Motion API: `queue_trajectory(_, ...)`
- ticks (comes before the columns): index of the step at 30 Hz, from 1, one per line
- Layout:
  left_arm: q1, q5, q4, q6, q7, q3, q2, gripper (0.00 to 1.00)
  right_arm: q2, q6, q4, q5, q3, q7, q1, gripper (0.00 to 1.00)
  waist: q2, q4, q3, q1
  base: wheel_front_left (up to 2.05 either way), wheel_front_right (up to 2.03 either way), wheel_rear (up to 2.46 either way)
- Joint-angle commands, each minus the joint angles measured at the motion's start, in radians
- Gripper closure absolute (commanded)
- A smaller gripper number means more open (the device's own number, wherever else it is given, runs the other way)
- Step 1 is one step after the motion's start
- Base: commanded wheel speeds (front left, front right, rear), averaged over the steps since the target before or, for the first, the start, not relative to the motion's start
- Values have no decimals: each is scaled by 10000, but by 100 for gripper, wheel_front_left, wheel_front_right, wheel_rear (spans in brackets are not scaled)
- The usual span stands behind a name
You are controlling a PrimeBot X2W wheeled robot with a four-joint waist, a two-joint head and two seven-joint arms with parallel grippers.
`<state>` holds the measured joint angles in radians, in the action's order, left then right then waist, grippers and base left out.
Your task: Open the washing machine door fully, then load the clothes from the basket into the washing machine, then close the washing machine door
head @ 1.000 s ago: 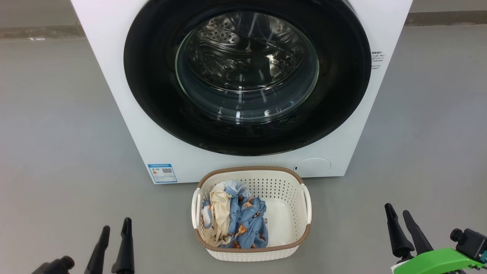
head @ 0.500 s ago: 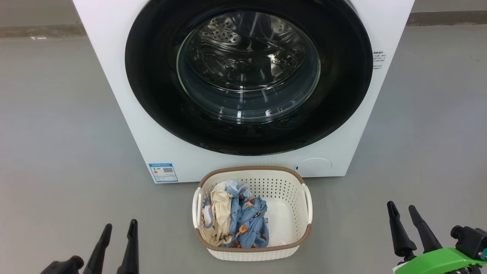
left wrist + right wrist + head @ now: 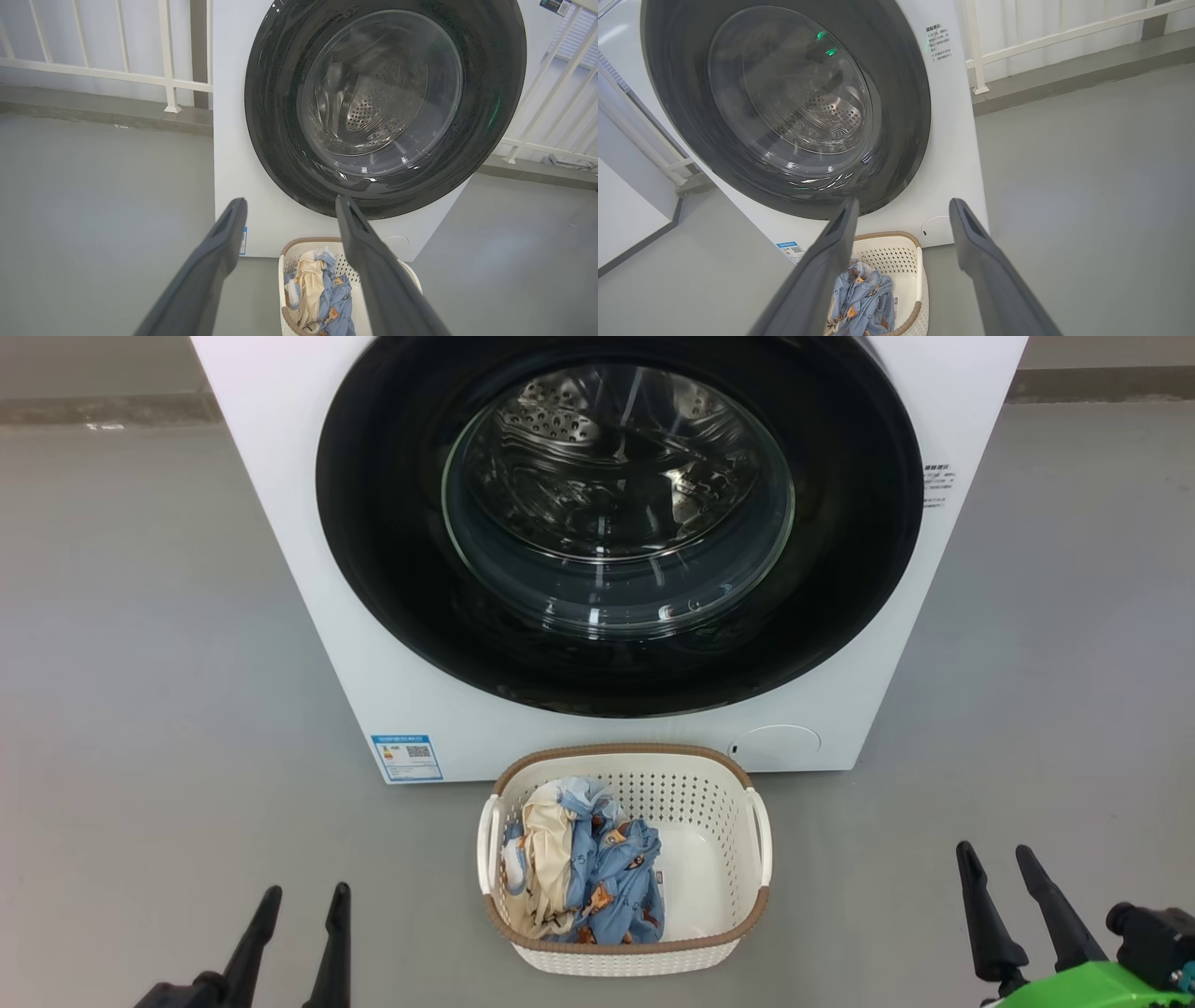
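Door shut, clothes in the basket, both hands empty.
Washing machine (image 3: 308,616) at upper centre of head view, washing machine door (image 3: 392,569) closed flush on it; basket (image 3: 624,959) on floor just below, clothes (image 3: 616,887) heaped in its left half. Left hand (image 3: 308,890) lower left, right hand (image 3: 994,848) lower right: fingers spread wide, touching nothing.
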<state>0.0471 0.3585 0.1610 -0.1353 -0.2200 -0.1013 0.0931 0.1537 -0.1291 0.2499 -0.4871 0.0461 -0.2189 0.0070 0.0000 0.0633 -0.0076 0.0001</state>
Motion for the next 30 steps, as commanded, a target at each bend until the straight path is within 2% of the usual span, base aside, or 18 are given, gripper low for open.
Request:
queue_trajectory(1, -121, -333, -308, 42, -149, 248, 174, 0, 198, -14, -301, 346, -168, -162, 82, 0, 0, 10, 4, 0, 0, 0, 0)
queue_trajectory(10, -109, -1267, -353, 46, -414, 214, 262, 0, 282, -16, -423, 1268, -142, -425, 159, 0, 0, 26, 27, 0, 0, 0, 0)
queue_trajectory(23, -142, -1198, -298, 46, -417, 357, 221, 0, 217, -16, -467, 1326, -12, -429, 177, 0, 0, 23, 58, 0, 0, 0, 0)
queue_trajectory(30, -147, -1582, -218, 46, -417, 494, 197, 0, 217, -16, -454, 1321, 0, -429, 167, 0, 0, -5, 32, 0, 2, 2, -3)
